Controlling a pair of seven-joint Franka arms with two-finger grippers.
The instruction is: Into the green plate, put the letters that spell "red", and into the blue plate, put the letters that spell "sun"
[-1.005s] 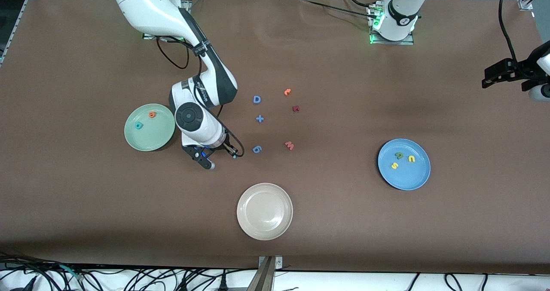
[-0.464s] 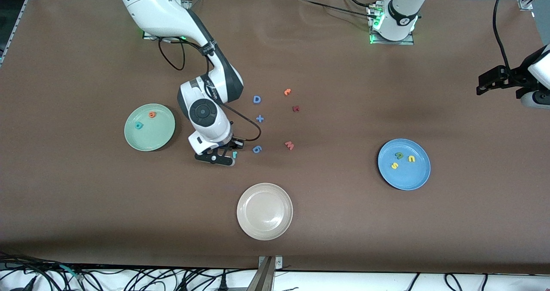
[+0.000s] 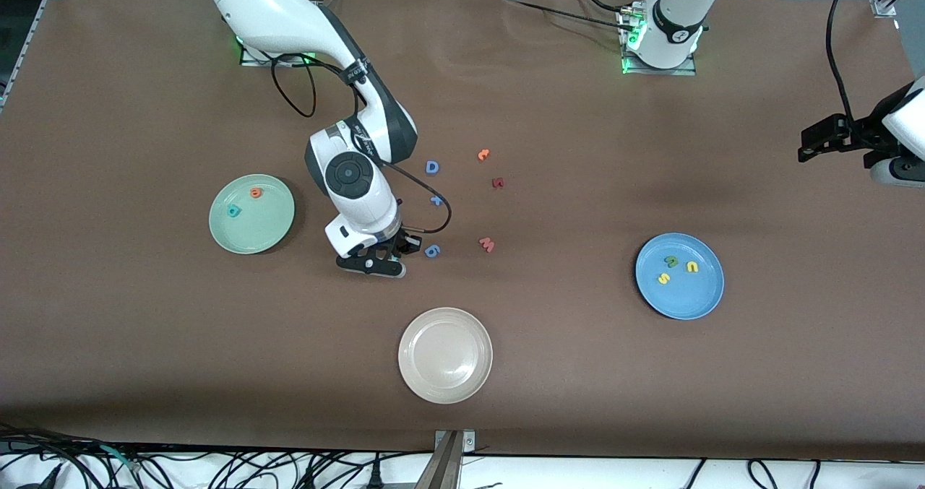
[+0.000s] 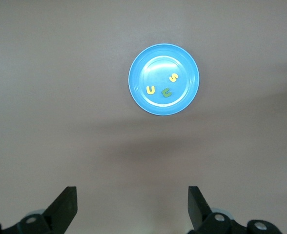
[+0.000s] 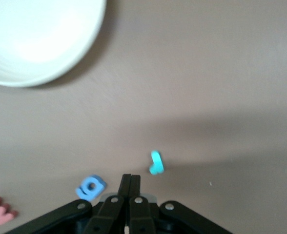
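right gripper (image 3: 394, 258): closed on nothing, low over surface (image 3: 144, 330) centre, teal "r" (image 5: 155, 163) lying just beside it
left gripper (image 4: 132, 207): wide open, empty, waited above surface's edge at the left arm's end

A high front camera faces both arm bases across the whole table (image 3: 144, 344), while each wrist camera looks straight down, sharing the blue plate (image 4: 164, 79) and the white plate (image 5: 31, 39) with it.
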